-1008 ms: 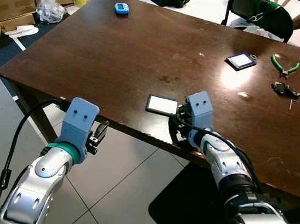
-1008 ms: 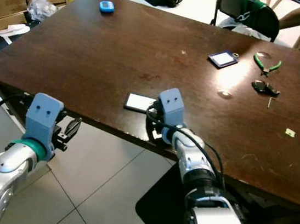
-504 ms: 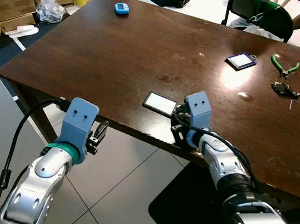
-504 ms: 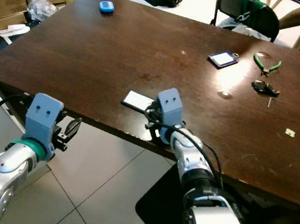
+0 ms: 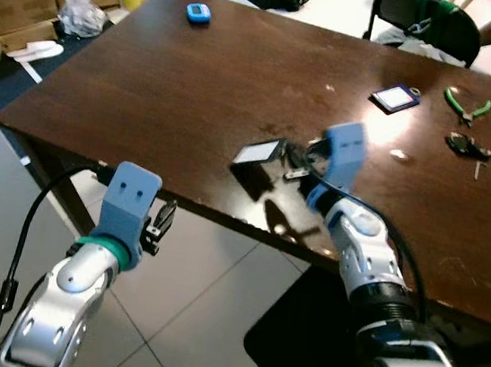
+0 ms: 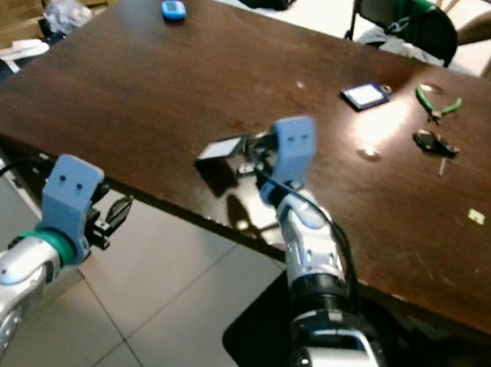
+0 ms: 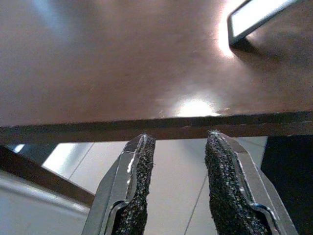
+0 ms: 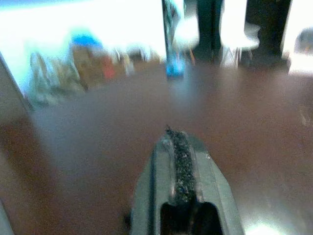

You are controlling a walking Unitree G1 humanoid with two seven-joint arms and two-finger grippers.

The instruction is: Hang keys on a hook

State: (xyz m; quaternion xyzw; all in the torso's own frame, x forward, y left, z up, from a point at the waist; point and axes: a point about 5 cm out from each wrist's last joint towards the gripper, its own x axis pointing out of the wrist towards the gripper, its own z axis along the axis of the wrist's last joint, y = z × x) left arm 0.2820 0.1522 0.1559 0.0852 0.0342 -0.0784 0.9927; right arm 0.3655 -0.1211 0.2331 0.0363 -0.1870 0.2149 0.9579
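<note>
i see the white card tag tilted up off the tabletop, pinched in my right hand. at its 8 o'clock, my left hand hangs just off the tabletop edge, fingers spread, gripping nothing.

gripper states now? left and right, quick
Left gripper: open, holding nothing, a little above the table edge.
Right gripper: shut on the white card, lifted tilted above the table.
</note>
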